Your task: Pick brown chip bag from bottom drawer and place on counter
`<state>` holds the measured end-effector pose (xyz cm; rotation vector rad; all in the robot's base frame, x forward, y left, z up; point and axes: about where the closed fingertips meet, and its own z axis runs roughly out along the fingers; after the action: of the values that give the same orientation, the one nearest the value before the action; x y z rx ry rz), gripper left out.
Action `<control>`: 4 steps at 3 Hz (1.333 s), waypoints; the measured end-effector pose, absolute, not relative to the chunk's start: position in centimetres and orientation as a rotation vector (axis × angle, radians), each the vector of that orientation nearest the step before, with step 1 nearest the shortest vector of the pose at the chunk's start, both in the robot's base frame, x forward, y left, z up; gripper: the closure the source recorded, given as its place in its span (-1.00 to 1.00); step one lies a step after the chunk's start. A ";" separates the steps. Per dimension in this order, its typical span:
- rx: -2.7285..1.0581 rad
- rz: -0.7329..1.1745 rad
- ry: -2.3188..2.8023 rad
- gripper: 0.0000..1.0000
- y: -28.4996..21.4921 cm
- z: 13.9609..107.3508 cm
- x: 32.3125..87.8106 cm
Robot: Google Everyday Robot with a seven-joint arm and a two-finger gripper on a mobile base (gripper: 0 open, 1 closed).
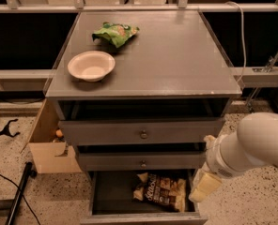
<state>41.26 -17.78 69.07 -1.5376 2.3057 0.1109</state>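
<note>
The brown chip bag (161, 191) lies flat in the open bottom drawer (111, 195), right of its middle, dark brown and cream with white lettering. My gripper (204, 185), a cream-coloured end on the white arm (251, 146), hangs just right of the bag, at the drawer's right wall, well above the drawer floor. It holds nothing that I can see. The grey counter (176, 55) tops the cabinet above.
A white bowl (91, 65) and a green snack bag (115, 33) sit on the counter's left half. Two shallower knobbed drawers (142, 134) are slightly pulled out above the bottom one. A cardboard box (47, 146) stands left of the cabinet on the speckled floor.
</note>
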 end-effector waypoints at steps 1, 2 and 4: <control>-1.517 0.116 2.282 -1.00 -17.6 65.4 41.9; -1.496 0.121 2.290 -1.00 -17.9 61.4 42.4; -1.509 0.236 2.421 -1.00 -18.1 50.0 42.0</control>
<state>41.98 -18.13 49.98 -1.5091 2.4210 0.2363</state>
